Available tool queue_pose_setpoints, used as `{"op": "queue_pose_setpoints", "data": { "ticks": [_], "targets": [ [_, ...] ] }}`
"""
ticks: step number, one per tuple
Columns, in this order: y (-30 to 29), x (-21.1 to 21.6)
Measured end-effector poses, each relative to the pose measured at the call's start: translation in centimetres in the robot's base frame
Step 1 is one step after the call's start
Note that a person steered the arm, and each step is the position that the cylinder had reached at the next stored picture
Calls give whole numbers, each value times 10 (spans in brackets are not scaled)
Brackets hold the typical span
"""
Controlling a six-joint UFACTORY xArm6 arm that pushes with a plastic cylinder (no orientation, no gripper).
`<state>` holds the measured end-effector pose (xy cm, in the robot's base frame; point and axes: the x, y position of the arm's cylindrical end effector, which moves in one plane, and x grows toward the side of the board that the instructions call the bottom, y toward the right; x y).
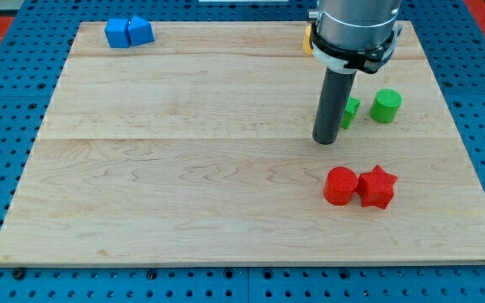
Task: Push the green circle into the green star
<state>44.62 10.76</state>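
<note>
The green circle (386, 106) sits on the wooden board (183, 194) near the view's right edge, in the upper half. The green star (351, 110) lies just to its left, apart from it by a small gap and partly hidden behind the rod. My tip (326, 140) rests on the board just left of and below the green star — contact between them cannot be told. There are no jaws; the arm ends in a plain rod.

Below the tip — toward the view's bottom right — a red circle (340, 186) touches a red star (377, 187). Two blue blocks (128, 32) sit together at the top left. A yellow block (308, 39) shows partly behind the arm.
</note>
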Motion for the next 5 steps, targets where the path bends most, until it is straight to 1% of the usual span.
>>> {"op": "queue_pose_setpoints", "data": {
  "ticks": [1,2,3,4,5],
  "targets": [
    [18,-2],
    [79,-4],
    [133,-23],
    [136,-62],
    [83,-73]
  ]
}}
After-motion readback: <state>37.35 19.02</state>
